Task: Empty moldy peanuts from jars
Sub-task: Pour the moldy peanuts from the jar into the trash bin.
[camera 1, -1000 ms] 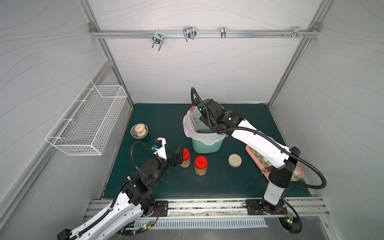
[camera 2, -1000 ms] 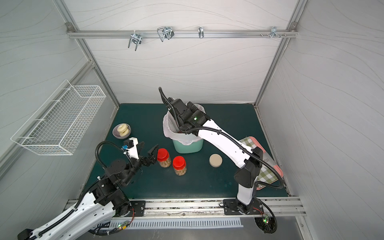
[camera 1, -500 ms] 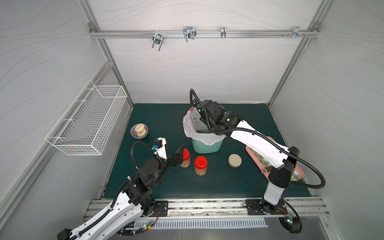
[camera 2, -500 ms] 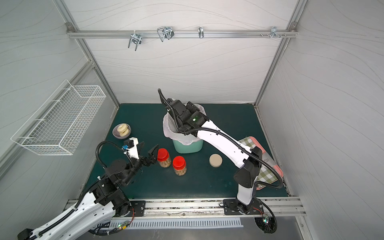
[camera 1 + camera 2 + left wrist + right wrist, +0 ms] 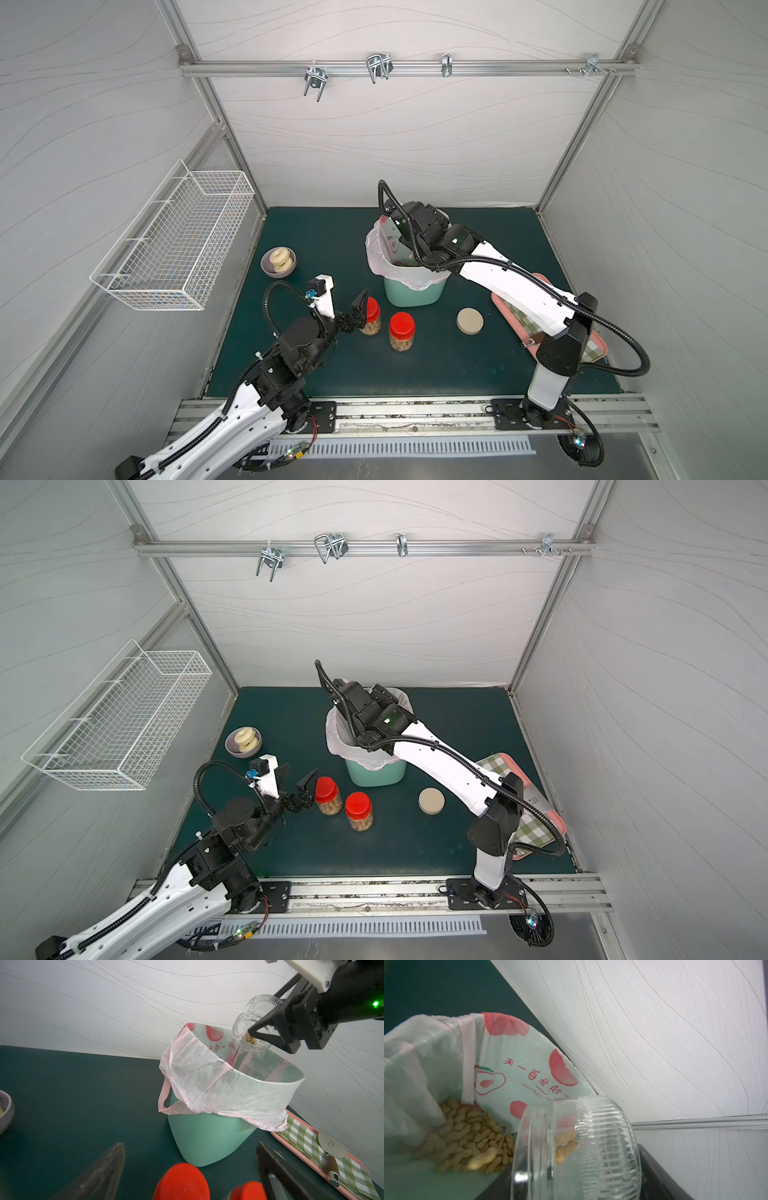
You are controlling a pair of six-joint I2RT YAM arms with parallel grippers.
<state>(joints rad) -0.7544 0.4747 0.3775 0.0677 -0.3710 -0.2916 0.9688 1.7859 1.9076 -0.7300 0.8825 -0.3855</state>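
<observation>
My right gripper (image 5: 262,1017) is shut on a squat clear jar (image 5: 252,1024), which has no lid and is tipped mouth-down over the mint-green bin (image 5: 415,291). A few moldy peanuts (image 5: 565,1145) cling inside the jar (image 5: 577,1147). A heap of peanuts (image 5: 467,1134) lies in the bin's bag, one blurred above it. Two red-lidded jars of peanuts (image 5: 370,316) (image 5: 402,330) stand upright on the mat. My left gripper (image 5: 344,306) is open beside the left one. That jar's red lid (image 5: 181,1182) shows between the fingers (image 5: 104,1172).
The beige lid (image 5: 470,321) lies flat on the mat right of the jars. A bowl with two ring pastries (image 5: 278,262) sits at the left. A pink tray with checked cloth (image 5: 594,353) and a small spatula (image 5: 332,1147) lies at the right. A wire basket (image 5: 178,245) hangs on the left wall.
My right wrist has shifted slightly over the bin with the tipped jar. The left arm and the two red-lidded jars have not moved.
</observation>
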